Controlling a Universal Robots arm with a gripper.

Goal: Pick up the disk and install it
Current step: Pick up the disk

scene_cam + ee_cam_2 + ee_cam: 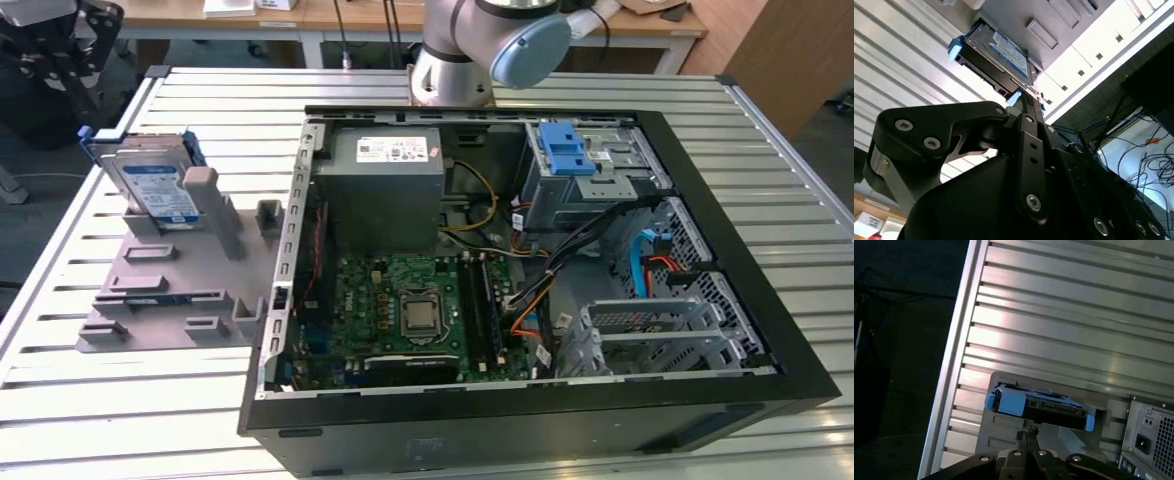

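Jaws look pressed together on the gripper [1026, 434], tips meeting with nothing pinched between them, and it's the same story in both wrist views. Those tips point toward the disk [1040, 409] but aren't touching it as far as I can see. In the exterior view the black gripper body hangs in the upper left corner of the frame, up and away from the drive, with a gap between them.

The disk [154, 185] itself sits in the left part of the exterior view, a bit above the middle. It stands on edge, roughly upright, slotted into a grey holder [167, 290] that lies flat on the slatted metal table [80, 400]. Its blue-and-white label [158, 195] faces out toward the camera, and the blue bracket [1004, 402] wraps round its edges. In the first wrist view you get the dark connector edge with a blue corner at each end.

Just beside the holder, filling the centre and right of the frame, is the open computer case [534, 425]. Inside there's a green motherboard [400, 310] at lower centre, a grey power supply box [387, 185] with a white sticker above it, and the blue-latched drive cage [587, 165] toward the case's upper right. The arm [467, 45] rises at top centre, behind the case.
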